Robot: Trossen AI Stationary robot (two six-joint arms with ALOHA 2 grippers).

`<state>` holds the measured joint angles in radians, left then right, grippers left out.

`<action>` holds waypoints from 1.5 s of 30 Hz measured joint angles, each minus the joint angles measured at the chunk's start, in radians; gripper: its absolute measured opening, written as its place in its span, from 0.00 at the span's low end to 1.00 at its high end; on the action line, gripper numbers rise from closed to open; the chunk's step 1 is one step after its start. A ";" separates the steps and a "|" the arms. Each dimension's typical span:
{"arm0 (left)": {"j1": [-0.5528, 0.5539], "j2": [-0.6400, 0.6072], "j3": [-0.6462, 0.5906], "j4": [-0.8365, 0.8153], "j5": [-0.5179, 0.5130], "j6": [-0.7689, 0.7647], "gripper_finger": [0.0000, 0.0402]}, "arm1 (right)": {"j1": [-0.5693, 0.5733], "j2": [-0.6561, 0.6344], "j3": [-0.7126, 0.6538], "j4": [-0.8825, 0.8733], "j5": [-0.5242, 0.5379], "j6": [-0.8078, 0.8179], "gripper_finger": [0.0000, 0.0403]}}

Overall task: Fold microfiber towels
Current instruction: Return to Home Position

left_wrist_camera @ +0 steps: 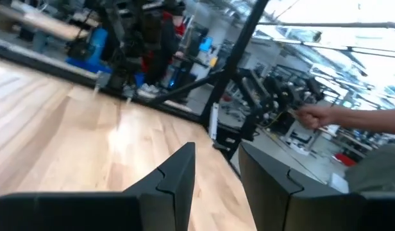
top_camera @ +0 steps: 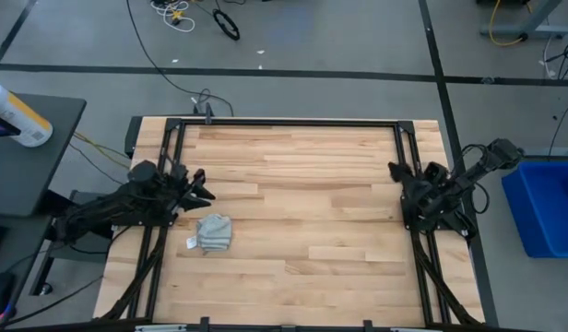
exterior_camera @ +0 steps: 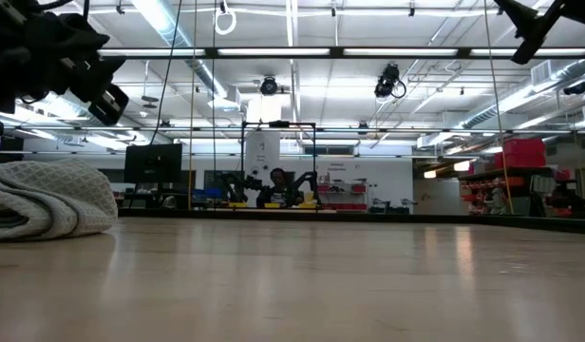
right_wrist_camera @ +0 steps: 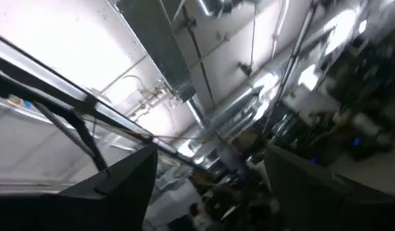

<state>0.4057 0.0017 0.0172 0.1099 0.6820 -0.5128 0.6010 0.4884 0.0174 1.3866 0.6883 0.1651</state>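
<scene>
One towel [top_camera: 213, 233]: folded into a small grey bundle, left side of bench [top_camera: 312, 194], white tag [top_camera: 191, 243] at its left edge.
Left gripper [top_camera: 203, 186]: raised, near towel, not touching; jaws narrowly parted, empty.
Right gripper [top_camera: 396, 171]: at bench's right edge; jaws wide, empty.

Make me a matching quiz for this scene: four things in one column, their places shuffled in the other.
1 towel
2 left gripper
3 right gripper
4 blue bin

A beside the table, far right
B open, at the table's right edge
C folded, lying on the table's left side
D open, at the table's left edge

Pairs: 1-C, 2-D, 3-B, 4-A
</scene>
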 joint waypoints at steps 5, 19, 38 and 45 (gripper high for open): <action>0.000 0.000 -0.003 0.014 -0.013 0.004 0.32 | -0.098 -0.005 -0.010 0.092 -0.025 -0.253 0.68; 0.000 0.001 -0.003 0.007 -0.019 0.027 0.32 | -0.191 -0.255 -0.010 -0.743 -0.248 -0.135 0.53; 0.000 0.002 -0.003 0.011 0.018 0.032 0.32 | -0.731 -0.256 -0.010 -1.142 -0.295 -0.105 0.42; 0.000 0.002 -0.001 -0.038 0.016 0.078 0.32 | -1.145 -0.256 -0.010 -1.075 -0.783 -0.088 0.35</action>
<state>0.4057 0.0036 0.0162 0.0720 0.6979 -0.4344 -0.5440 0.2324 0.0071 0.3117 -0.0943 0.0775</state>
